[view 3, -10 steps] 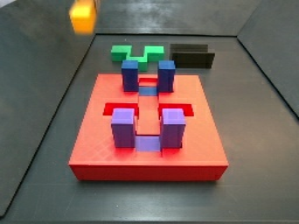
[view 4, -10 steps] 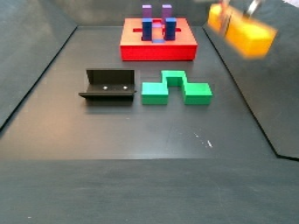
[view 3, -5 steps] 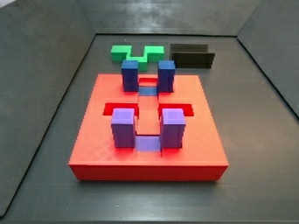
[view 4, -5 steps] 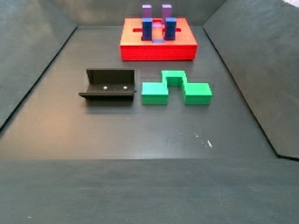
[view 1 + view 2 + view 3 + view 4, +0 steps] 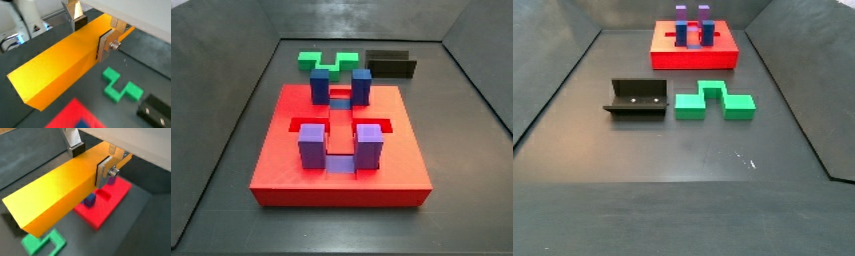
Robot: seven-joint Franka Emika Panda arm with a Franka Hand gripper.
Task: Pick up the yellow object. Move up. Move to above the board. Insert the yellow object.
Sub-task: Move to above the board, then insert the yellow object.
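Note:
In both wrist views my gripper (image 5: 92, 34) (image 5: 90, 160) is shut across the long yellow object (image 5: 60, 70) (image 5: 53, 193), silver fingers (image 5: 105, 46) pressed on its two sides. The bar hangs high over the floor. The red board (image 5: 112, 202) with a purple post (image 5: 89, 201) lies below it in a wrist view, and a red corner (image 5: 72, 114) shows in a wrist view. In both side views the board (image 5: 285, 155) (image 5: 694, 60) stands with its blue and purple posts (image 5: 357, 86); gripper and yellow object are out of view there.
A green stepped block (image 5: 714, 100) (image 5: 329, 62) (image 5: 120, 87) (image 5: 40, 243) lies on the dark floor near the board. The dark fixture (image 5: 636, 97) (image 5: 392, 63) (image 5: 157, 110) stands beside it. Grey walls slope up around the floor.
One second ago the yellow object showed blurred at the upper edge of both side views; it has since risen out of those frames. Board, green block and fixture have not moved.

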